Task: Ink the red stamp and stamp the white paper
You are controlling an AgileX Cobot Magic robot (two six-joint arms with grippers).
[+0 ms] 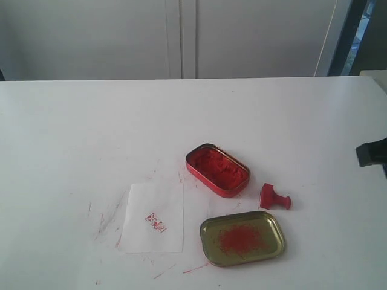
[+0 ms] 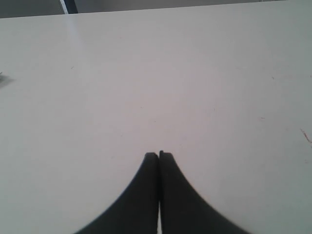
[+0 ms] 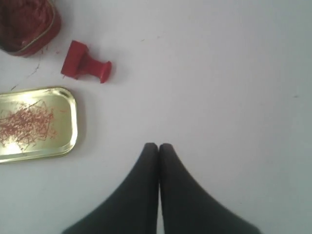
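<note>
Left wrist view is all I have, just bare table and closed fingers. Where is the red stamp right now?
Observer: The red stamp lies on its side on the table, between the red ink tin and the gold lid, touching neither.
Operator: Is the other arm holding anything?
Observer: No, the right gripper is shut on nothing, over a bare patch of table beside the stamp and the gold lid.
Operator: Anything printed yet?
Observer: Yes, the white paper carries a red print near its middle.
</note>
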